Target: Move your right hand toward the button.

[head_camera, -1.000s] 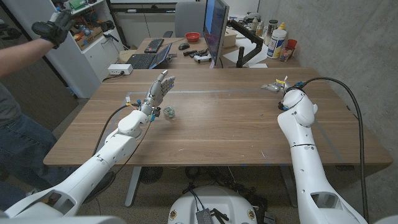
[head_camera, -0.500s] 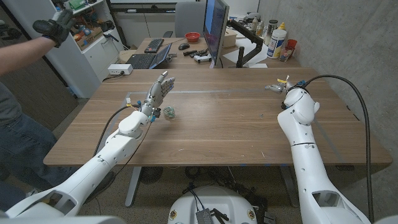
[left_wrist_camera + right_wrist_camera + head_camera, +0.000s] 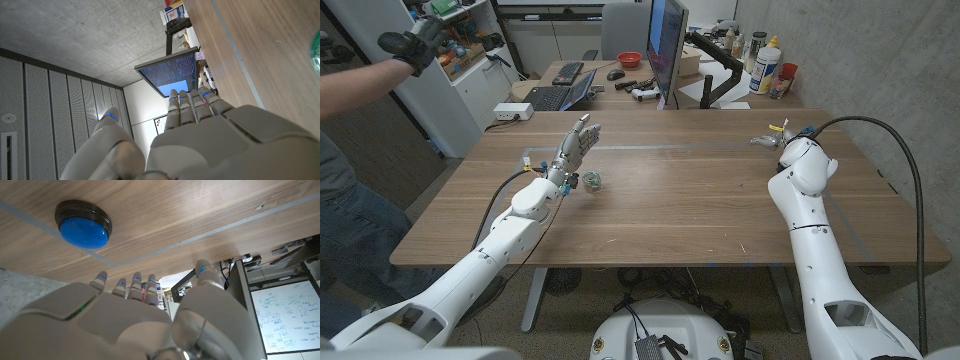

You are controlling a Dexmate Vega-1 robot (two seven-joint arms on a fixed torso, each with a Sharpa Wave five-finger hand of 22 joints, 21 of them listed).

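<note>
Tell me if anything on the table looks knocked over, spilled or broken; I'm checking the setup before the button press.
Nothing stands out. The blue button sits flat on the wooden table, intact, with the right hand open near it. The left hand is open beside a small green object, which is too small to judge.

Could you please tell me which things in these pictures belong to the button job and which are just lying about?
Belonging to the job:
- right hand, fingers apart, holding nothing
- blue button on the wooden table

Just lying about:
- left hand, open, fingers raised
- small greenish object beside it
- monitor behind the table
</note>
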